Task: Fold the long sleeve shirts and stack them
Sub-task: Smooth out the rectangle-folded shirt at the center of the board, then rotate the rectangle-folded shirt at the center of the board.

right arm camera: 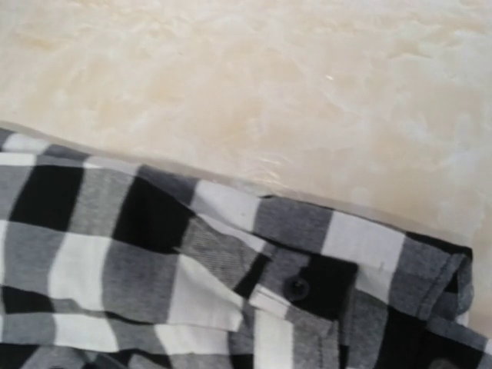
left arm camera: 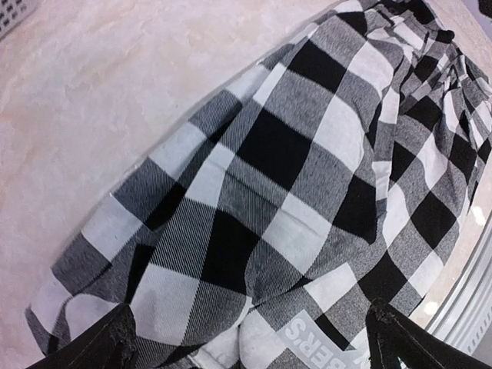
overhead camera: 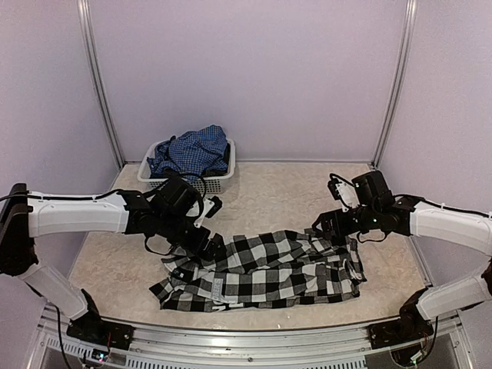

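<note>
Our left hand (overhead camera: 207,246) hangs over the left end of the black-and-white shirt (overhead camera: 269,273), which lies rumpled across the lower middle of the top view on the surface (overhead camera: 277,192). In the left wrist view its fingers (left arm camera: 115,342) stand spread wide at the two bottom corners, with checked cloth and white letters (left arm camera: 319,346) between them. Our right hand (overhead camera: 324,225) is at the shirt's upper right edge; we cannot tell whether it is spread or pinching. The blue shirt (overhead camera: 192,150) is heaped in the basket (overhead camera: 224,183), upper left of centre.
</note>
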Robot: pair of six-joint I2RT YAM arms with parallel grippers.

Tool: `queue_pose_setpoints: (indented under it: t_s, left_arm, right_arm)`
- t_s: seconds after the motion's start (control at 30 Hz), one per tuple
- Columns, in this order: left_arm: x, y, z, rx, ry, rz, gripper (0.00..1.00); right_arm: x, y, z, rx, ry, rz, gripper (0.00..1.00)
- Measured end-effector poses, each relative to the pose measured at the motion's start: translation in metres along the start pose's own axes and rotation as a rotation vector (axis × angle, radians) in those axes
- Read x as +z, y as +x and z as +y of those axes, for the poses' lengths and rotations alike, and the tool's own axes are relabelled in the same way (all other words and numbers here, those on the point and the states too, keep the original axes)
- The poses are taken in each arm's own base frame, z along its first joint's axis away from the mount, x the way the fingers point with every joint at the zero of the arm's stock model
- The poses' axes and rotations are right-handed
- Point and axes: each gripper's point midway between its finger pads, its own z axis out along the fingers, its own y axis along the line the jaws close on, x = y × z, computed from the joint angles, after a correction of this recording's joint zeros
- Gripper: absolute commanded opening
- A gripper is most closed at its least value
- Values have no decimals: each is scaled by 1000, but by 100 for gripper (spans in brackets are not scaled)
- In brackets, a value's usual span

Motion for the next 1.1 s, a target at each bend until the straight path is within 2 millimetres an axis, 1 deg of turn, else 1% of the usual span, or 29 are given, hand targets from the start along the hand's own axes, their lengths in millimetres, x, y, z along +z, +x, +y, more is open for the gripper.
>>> queue_pose_setpoints:
  t_s: [0.03, 0.13, 0.2, 0.3, 0.4, 0.47, 0.53, 0.63, 0.67, 0.97, 1.1]
  left_arm:
    - [2, 7, 1, -29, 4, 15, 99]
    - [8, 37, -2, -128, 9, 79, 96]
    - [8, 54, -4, -184, 8, 114, 96]
    - [4, 74, -4, -266, 4, 145, 96]
    - [3, 84, 1, -326, -7, 160, 96]
    - [8, 88, 7, -356, -17, 172, 96]
    - [15, 88, 13, -371, -26, 179, 97]
    - [31, 91, 23, -372, -51, 211, 97]
    - [37, 87, 26, -358, -65, 215, 97]
    - [84, 21, 36, -183, -120, 160, 98]
    - [103, -12, 33, -85, -123, 131, 98]
  right_arm:
    - [-2, -2, 2, 0, -7, -5, 99]
    - [-4, -6, 3, 1, -16, -17, 100]
    - [-6, -8, 2, 13, -14, -24, 99]
    - [-7, -14, 0, 34, -7, -33, 100]
    - [-6, -20, -1, 40, -2, -40, 100]
    - [-5, -20, -2, 40, 2, -38, 100]
    - [-5, -20, -3, 41, 9, -39, 100]
    - [-5, -20, -5, 41, 19, -41, 100]
    - [-5, -20, -6, 41, 22, -42, 100]
    - [-1, -18, -13, 43, 60, -36, 99]
    - [-1, -18, -19, 45, 96, -42, 100]
